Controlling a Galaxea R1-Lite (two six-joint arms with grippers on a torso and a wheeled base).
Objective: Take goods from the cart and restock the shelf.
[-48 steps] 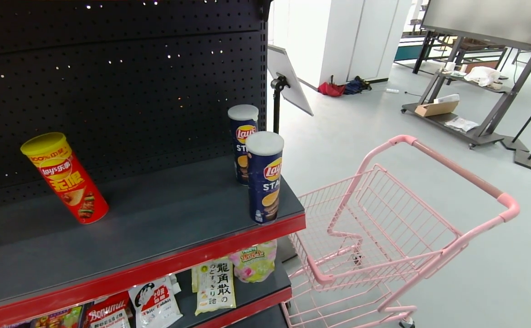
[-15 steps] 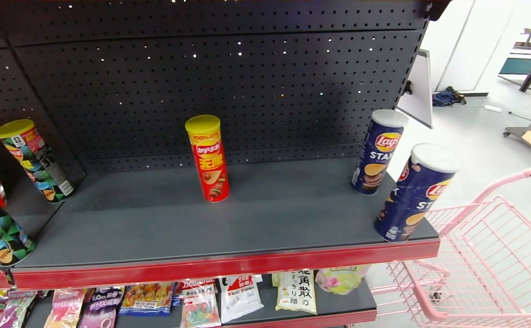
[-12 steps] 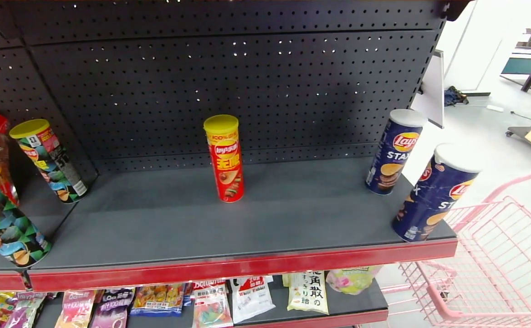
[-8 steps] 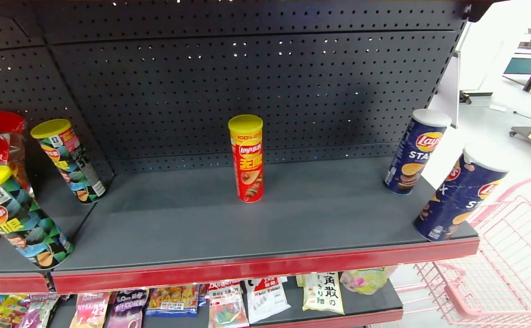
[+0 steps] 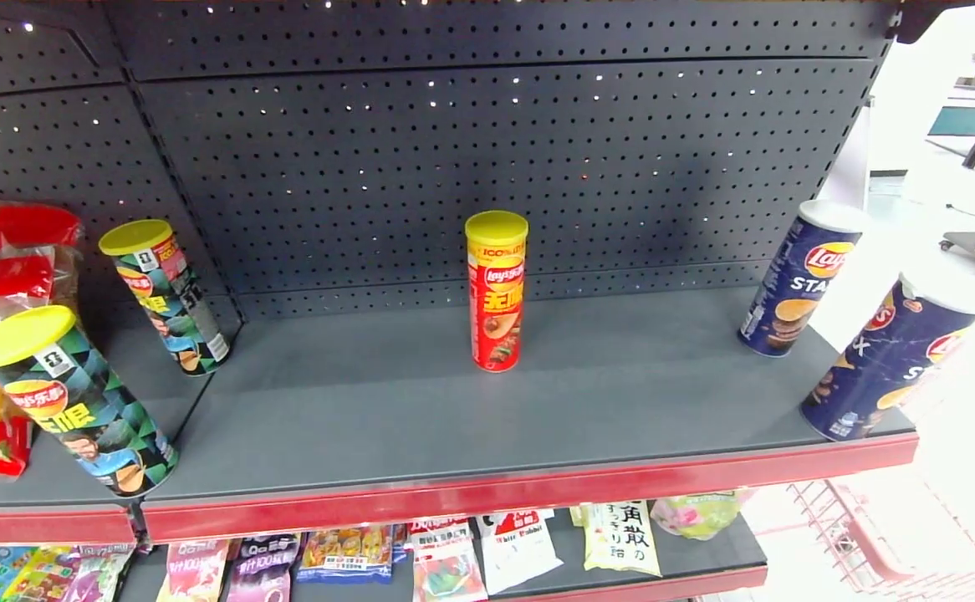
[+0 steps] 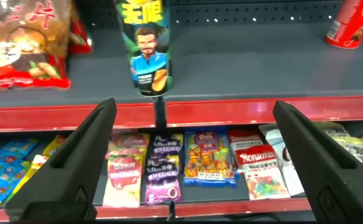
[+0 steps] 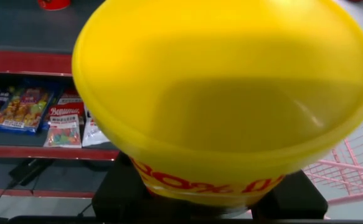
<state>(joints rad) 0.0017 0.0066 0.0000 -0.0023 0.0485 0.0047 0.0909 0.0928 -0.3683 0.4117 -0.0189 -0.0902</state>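
Can (image 7: 225,93) between right fingers (image 7: 299,196)

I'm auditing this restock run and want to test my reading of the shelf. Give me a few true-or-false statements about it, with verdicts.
1. The red can stands upright near the middle of the top shelf. True.
2. Both blue cans stand at that shelf's left end. False: they are at its right end.
3. The left gripper is open and empty. True.
4. The right gripper holds a blue can. False: it holds a can with a yellow lid.
5. Snack packets lie on the lower shelf. True.
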